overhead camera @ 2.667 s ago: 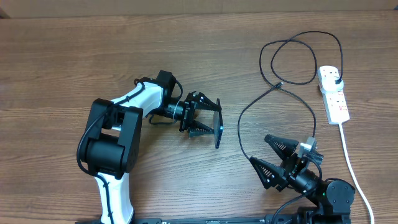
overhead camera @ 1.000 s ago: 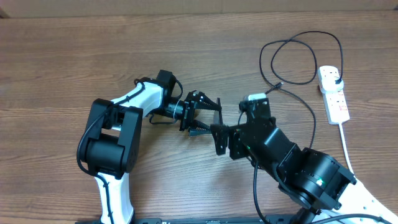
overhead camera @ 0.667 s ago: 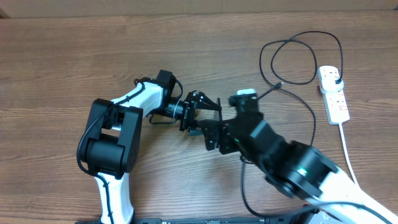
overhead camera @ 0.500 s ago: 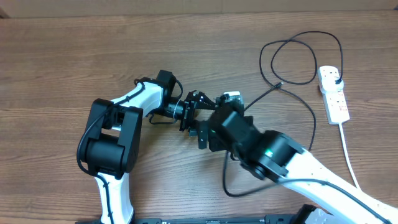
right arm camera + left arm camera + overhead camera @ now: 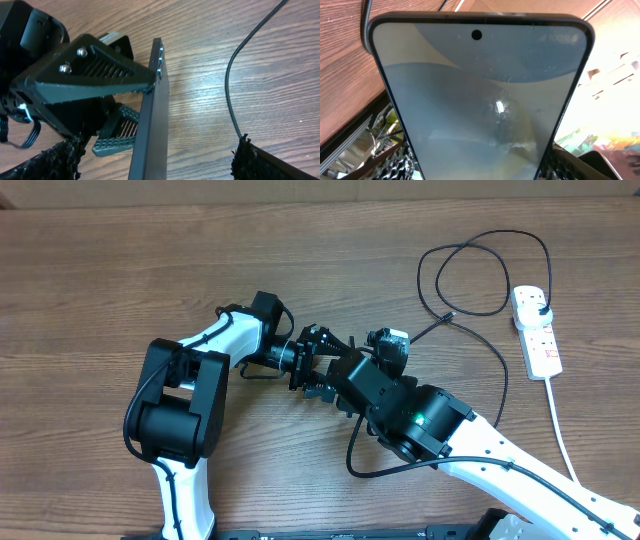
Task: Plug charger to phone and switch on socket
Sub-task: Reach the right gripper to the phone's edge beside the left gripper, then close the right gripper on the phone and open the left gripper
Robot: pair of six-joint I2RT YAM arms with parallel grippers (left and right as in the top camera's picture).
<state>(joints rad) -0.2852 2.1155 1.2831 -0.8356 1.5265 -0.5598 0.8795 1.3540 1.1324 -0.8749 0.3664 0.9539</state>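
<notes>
Clamping the phone (image 5: pixel 480 100) on edge is our left gripper (image 5: pixel 325 365); our right gripper (image 5: pixel 159 150) (fingers spread wide) straddles it.

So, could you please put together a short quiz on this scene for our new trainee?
1. True or false: the phone lies flat, with neither tool touching it.
2. Where is the black plug of the charger? A) in the socket B) in the phone C) lying loose
3. In one word: is the right tool open or shut?

Key
1. False: the left tool grips it, and it stands on edge.
2. A
3. Open, with one finger on each side of the phone.
</notes>
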